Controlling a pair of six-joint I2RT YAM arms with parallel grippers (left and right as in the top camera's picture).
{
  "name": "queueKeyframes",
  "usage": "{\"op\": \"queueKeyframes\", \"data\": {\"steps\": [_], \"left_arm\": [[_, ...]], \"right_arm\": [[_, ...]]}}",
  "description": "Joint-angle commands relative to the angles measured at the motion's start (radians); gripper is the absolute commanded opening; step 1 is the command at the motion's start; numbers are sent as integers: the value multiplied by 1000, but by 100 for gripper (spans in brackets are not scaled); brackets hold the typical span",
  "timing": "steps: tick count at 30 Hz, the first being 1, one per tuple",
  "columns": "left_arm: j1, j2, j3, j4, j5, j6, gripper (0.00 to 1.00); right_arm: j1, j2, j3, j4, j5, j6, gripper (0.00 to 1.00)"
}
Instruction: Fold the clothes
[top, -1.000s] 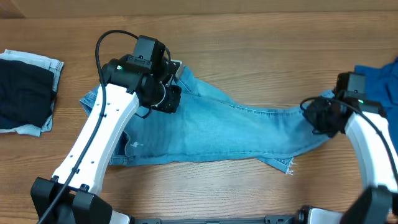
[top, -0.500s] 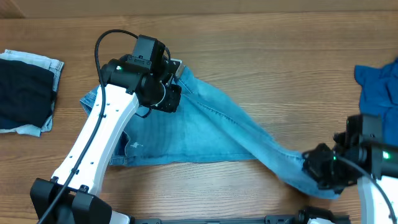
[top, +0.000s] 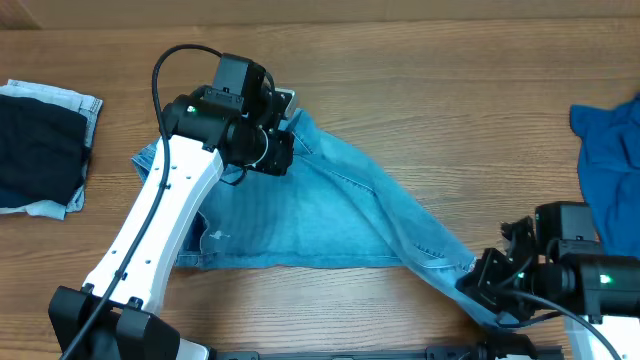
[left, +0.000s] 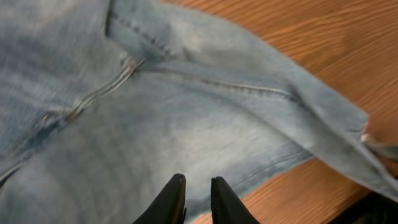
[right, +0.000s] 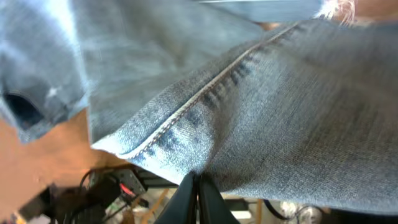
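Long light-blue jeans (top: 300, 215) lie across the middle of the table, waist at the left. My left gripper (top: 282, 150) sits at the waistband's far edge. In the left wrist view its jaws (left: 194, 183) are nearly together over the denim (left: 186, 112), and they hold nothing. My right gripper (top: 480, 290) is shut on the leg end near the table's front edge. The right wrist view shows its jaws (right: 198, 180) closed on a seamed fold of denim (right: 280, 112). The leg runs diagonally from the waist to that gripper.
A dark navy piece (top: 35, 150) lies on folded pale denim at the far left. Brighter blue cloth (top: 610, 150) is heaped at the right edge. The wooden table (top: 450, 90) shows behind the jeans.
My right gripper has carried the leg end from the far right towards the front edge and leftwards, swinging the leg into a diagonal. The left gripper has barely moved.
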Motion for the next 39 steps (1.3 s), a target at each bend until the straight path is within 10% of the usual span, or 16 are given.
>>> {"op": "queueKeyframes", "data": {"steps": [1, 11, 22, 39], "left_arm": [[1, -27, 15, 31, 80, -30, 19], [1, -27, 15, 34, 86, -34, 19], [0, -27, 15, 25, 92, -33, 20], [0, -27, 15, 15, 85, -29, 23]], "right_arm": [[98, -8, -3, 64, -102, -17, 4], [355, 31, -3, 171, -77, -17, 16], [319, 288, -3, 473, 415, 196, 44], [192, 822, -3, 909, 209, -264, 56]]}}
